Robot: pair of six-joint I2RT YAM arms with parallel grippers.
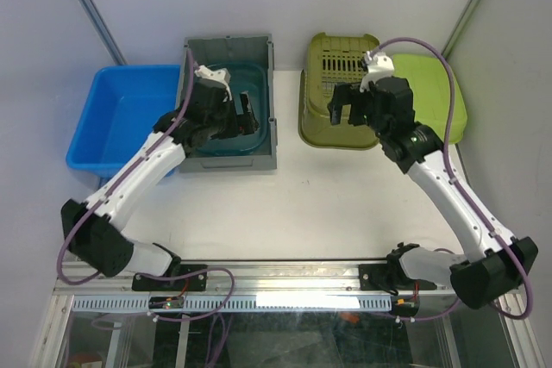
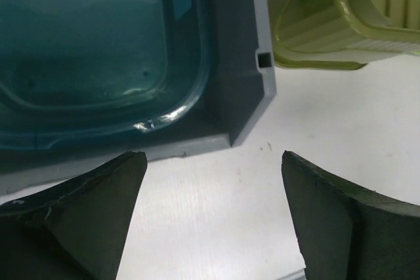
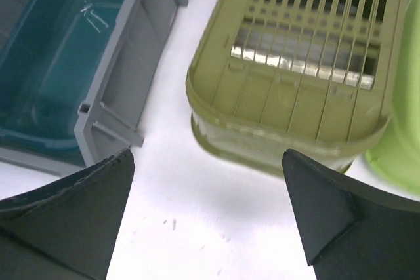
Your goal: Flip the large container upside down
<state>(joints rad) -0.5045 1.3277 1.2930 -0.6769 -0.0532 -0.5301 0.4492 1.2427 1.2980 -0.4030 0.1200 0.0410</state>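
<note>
The table [image 1: 319, 204] is white and flat. Pale grey walls [image 1: 34, 84] stand at its left, back and right. A thin metal pole [image 1: 92, 15] slants up near each far corner. A silver rail [image 1: 285, 271] runs along the table's near edge.

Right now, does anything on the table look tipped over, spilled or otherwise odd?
The olive basket beside the gray bin lies upside down, its slotted bottom facing up. A teal tub sits nested inside the gray bin. Nothing looks spilled or broken.
</note>
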